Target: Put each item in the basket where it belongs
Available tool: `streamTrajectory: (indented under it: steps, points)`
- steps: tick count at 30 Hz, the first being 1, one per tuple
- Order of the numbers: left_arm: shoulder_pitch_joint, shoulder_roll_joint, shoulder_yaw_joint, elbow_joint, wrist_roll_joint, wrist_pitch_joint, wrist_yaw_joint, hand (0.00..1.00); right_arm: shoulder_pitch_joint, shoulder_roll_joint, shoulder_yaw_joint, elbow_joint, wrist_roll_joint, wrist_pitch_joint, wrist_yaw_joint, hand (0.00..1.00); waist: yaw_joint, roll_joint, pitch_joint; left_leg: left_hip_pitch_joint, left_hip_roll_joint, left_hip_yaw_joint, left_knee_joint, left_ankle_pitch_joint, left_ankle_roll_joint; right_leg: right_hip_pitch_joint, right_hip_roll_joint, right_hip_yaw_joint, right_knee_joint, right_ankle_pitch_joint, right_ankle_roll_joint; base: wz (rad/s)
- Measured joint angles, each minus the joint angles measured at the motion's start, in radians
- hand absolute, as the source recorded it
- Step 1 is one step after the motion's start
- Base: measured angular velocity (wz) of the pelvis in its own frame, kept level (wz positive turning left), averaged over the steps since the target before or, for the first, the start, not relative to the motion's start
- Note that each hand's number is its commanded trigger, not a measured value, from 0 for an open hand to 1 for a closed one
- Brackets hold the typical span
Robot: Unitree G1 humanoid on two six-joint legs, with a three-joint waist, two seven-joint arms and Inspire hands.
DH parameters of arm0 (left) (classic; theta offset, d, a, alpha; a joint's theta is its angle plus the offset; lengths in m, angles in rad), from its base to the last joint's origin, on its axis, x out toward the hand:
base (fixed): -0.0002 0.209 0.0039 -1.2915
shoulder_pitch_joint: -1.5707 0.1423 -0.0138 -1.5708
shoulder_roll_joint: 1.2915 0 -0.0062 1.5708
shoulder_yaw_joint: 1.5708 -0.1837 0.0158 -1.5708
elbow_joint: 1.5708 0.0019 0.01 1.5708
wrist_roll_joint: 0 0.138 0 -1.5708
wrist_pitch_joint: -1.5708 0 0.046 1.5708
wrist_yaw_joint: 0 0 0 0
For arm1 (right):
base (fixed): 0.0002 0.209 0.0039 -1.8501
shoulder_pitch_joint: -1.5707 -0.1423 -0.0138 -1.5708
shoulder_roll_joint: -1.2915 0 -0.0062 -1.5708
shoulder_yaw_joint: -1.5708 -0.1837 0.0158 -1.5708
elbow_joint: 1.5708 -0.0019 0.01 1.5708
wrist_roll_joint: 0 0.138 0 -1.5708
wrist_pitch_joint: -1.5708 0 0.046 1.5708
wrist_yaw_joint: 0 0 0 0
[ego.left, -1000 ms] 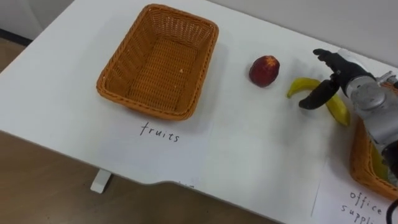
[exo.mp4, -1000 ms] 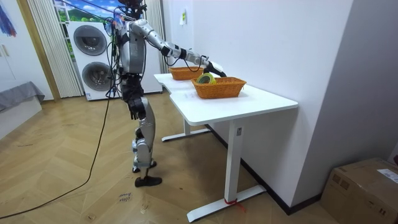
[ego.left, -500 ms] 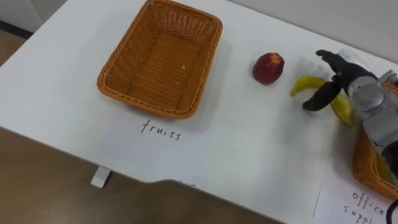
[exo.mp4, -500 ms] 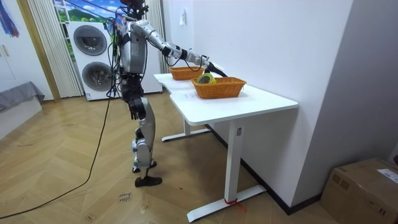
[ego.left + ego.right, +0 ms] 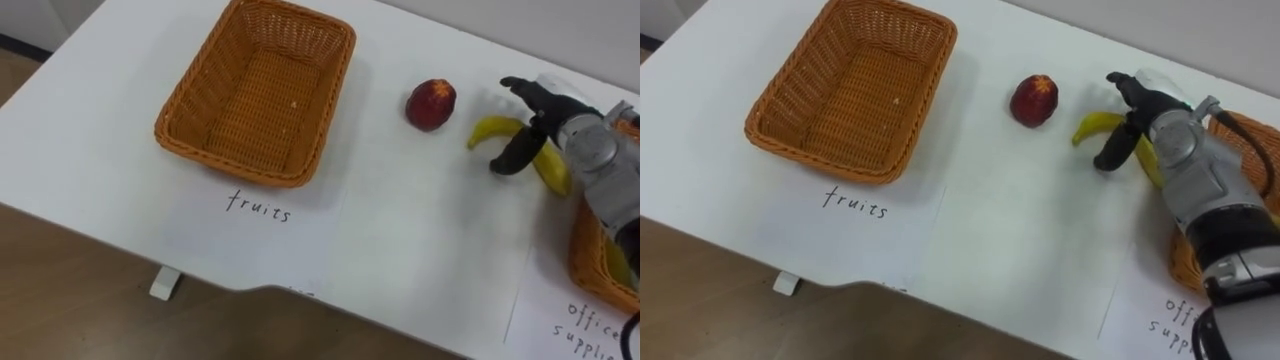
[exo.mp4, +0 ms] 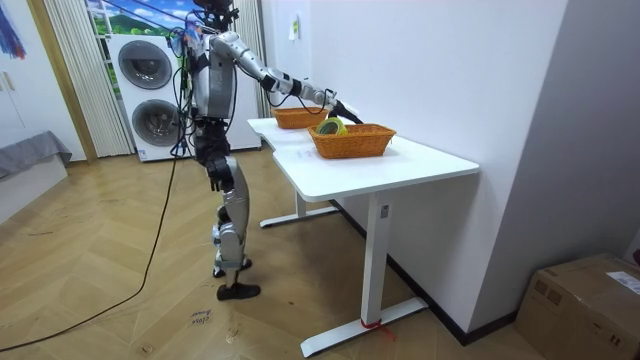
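Right hand (image 5: pixel 540 112): extended from the table's right side, placed over the middle of the banana (image 5: pixel 488 131). Spread wide, grasping nothing, with the dark fingers stretched past the banana's far side and the thumb pointed down at its near side. Contact with the peel not determinable.

Banana: yellow, curved, flat on the white table (image 5: pixel 400 230), near the far edge on the right half. Left tip directed toward the red fruit; other end angled toward the near edge, just beside the rim of the right-hand basket (image 5: pixel 585 262). Middle section hidden under the hand.

Red fruit (image 5: pixel 431 104): rounded, near the far edge, just left of the banana's tip but apart from it, between the banana and the left basket.

Left basket (image 5: pixel 255 100): woven, orange-brown, rectangular, toward the far left corner. Paper sheet with a handwritten label (image 5: pixel 258 207) directly at its near side.

Right-hand basket: same weave, partly behind the forearm, with something yellow (image 5: pixel 615 265) inside. Second labelled sheet (image 5: pixel 585 325) at its near side, by the near right corner.

Room view: standing upright on a wood floor (image 6: pixel 120 290) at the table's long side toward the room view's left, right arm stretched over the baskets, with stacked washing machines (image 6: pixel 150 100) behind.
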Motion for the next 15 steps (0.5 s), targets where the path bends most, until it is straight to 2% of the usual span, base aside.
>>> streamTrajectory:
  steps: [7, 12, 15]
  points:
    - [-0.007, 0.001, -0.003, -0.003, -0.001, 0.000, -0.003, 0.00, -0.021, -0.001, 0.018, 0.063, 0.012, -0.007, 0.064, 0.00, 0.003, -0.004, -0.0041, 0.003, 0.000, 0.000, 0.005, 0.000, 0.000, 0.006, -0.006, -0.002, 0.001, 0.000, 0.000, 0.00]
    - [-0.012, 0.002, -0.003, 0.001, -0.001, 0.001, -0.017, 0.00, -0.019, 0.000, 0.046, 0.088, 0.010, 0.015, 0.115, 0.00, 0.006, -0.003, -0.0073, 0.007, 0.000, 0.001, 0.006, 0.001, 0.001, 0.012, -0.008, -0.005, 0.003, 0.001, -0.002, 0.00]
    - [-0.009, 0.002, -0.003, 0.004, -0.001, 0.001, -0.020, 0.00, -0.019, 0.000, 0.045, 0.103, 0.009, 0.015, 0.135, 0.00, 0.011, -0.004, -0.0075, 0.008, 0.000, 0.001, 0.004, 0.004, 0.001, 0.009, -0.009, -0.004, 0.010, 0.002, -0.003, 0.00]
